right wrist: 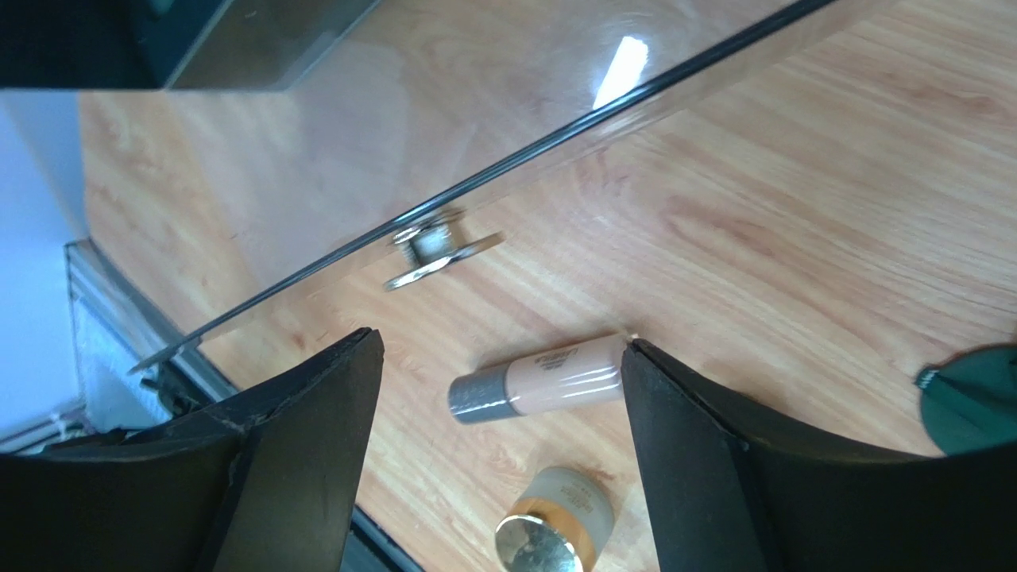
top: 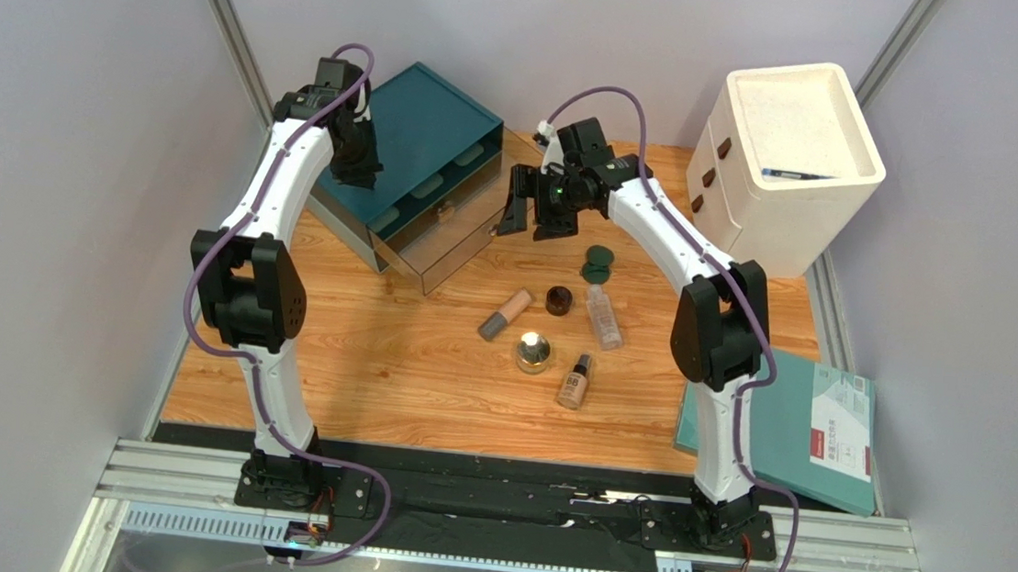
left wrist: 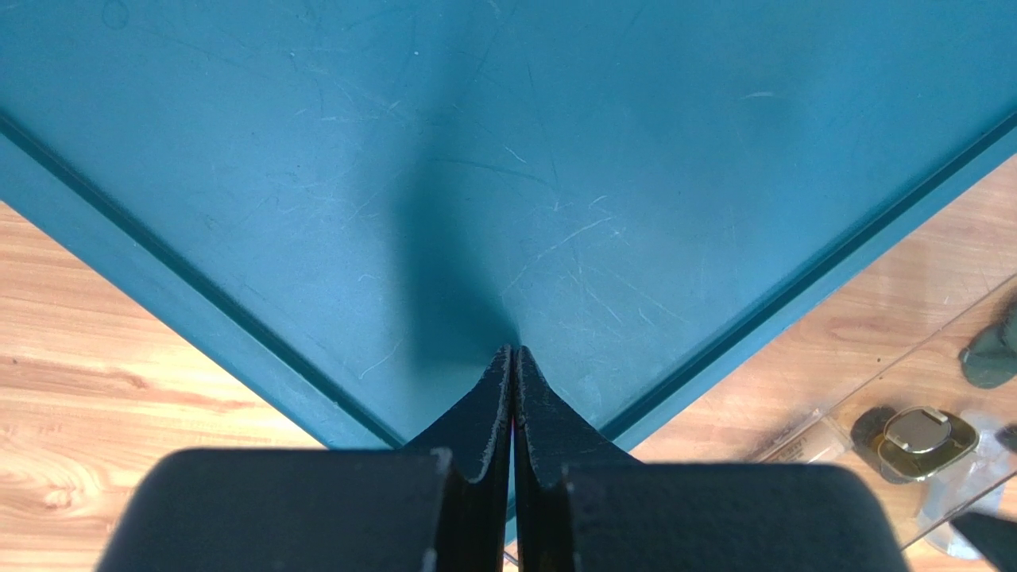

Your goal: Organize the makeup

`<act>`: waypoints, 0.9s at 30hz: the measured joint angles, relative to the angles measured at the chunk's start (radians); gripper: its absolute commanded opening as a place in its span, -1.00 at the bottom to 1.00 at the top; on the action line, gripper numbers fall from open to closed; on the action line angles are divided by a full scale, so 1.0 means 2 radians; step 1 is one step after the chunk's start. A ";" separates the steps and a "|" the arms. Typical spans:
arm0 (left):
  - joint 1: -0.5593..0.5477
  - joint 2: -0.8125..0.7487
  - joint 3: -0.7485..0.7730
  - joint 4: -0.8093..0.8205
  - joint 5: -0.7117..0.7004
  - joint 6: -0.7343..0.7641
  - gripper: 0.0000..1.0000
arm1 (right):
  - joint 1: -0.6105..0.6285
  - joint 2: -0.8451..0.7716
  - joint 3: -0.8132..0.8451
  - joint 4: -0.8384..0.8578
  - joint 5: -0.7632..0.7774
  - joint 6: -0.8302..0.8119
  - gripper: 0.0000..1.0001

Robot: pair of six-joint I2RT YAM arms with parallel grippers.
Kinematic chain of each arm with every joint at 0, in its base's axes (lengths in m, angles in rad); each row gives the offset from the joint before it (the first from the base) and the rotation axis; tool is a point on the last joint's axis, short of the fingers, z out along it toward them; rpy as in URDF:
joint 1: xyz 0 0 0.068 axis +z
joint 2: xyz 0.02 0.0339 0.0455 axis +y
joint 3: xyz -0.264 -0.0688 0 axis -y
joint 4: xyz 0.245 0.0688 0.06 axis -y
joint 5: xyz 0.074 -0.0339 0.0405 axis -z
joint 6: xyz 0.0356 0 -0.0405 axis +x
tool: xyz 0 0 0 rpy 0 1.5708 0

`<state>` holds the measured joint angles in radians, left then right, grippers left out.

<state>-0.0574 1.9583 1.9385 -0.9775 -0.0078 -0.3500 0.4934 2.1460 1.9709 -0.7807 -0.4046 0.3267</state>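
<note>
Nearest the arm bases, all six pieces of makeup lie loose on the wooden surface (top: 370,357). The beige black-capped bottle (top: 574,382) is closest, with the gold round compact (top: 534,355) just beside it. Then come the beige tube with grey cap (top: 505,315) on its side, the clear bottle (top: 603,317) and the dark brown round jar (top: 558,299). The dark green piece (top: 597,262) is farthest out. None is gripped, none stowed. Past them the right gripper (top: 530,219) hangs low, jaws spread wide and empty, at the front of the clear drawer (top: 442,246). That drawer stands pulled out of the teal drawer box (top: 418,126). The right wrist view looks past the drawer's knob (right wrist: 436,244) down onto the tube and compact. Farther back the left gripper (left wrist: 513,358) has its jaws closed on nothing, tips pressed to the box's top; bracing it, I judge. The white drawer cabinet (top: 788,166) sits at the far right. My reading: the drawer-opening step looks done, sorting not yet begun. The next move calls for the right arm to swing toward the cluster and drop over one piece. The tube seems the handiest. The jaws should straddle its narrow width, close, lift, and carry it into the open drawer.
</note>
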 measured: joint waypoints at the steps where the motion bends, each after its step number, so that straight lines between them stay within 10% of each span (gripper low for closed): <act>1: 0.000 0.000 0.000 0.000 0.000 0.000 -1.00 | 0.000 -0.005 -0.002 0.000 -0.008 -0.001 0.56; 12: 0.000 0.000 0.000 0.000 0.000 0.002 -1.00 | 0.000 -0.019 0.008 -0.007 -0.027 -0.013 0.57; 27: 0.000 -0.003 -0.008 0.008 0.003 0.010 -1.00 | 0.000 -0.066 -0.147 -0.066 0.157 -0.044 0.70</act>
<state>-0.0574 1.9518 1.9217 -0.9623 -0.0013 -0.3294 0.4942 2.0144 1.6768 -0.9131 -0.0910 0.2394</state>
